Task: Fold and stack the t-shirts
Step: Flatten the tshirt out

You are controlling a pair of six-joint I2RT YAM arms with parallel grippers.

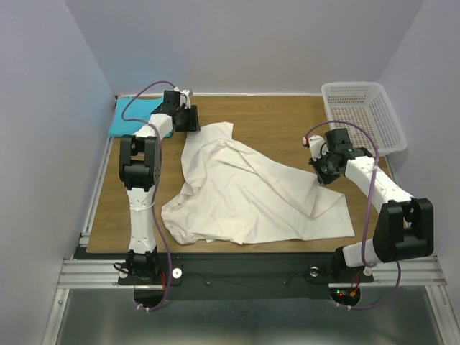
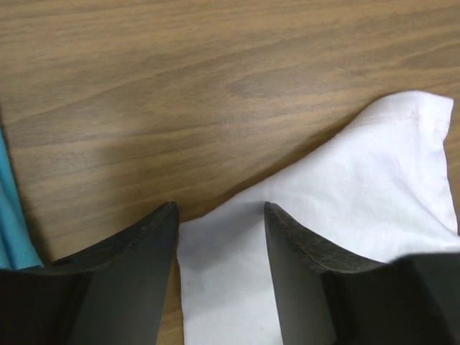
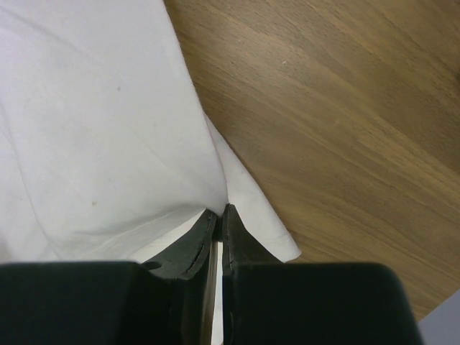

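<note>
Across the middle of the worktop (image 1: pixel 266 118) the cream t-shirt (image 1: pixel 244 190) is lying rumpled and unfolded, while the turquoise t-shirt (image 1: pixel 133 115) is sitting at the far left corner. Judging that the spreading-out step is in hand. The right gripper (image 3: pixel 219 210) is pinching the cream shirt's edge toward the right side. The left gripper (image 2: pixel 221 210) is standing parted astride a far corner of the cloth, so the next move is calling for a clamp there, then a taut pull.

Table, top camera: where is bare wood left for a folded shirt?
Far strip between the white shirt, the left gripper and the basket; a smaller patch left of the shirt by the left arm. Crowded: middle and near right, under shirt and right arm.
</note>
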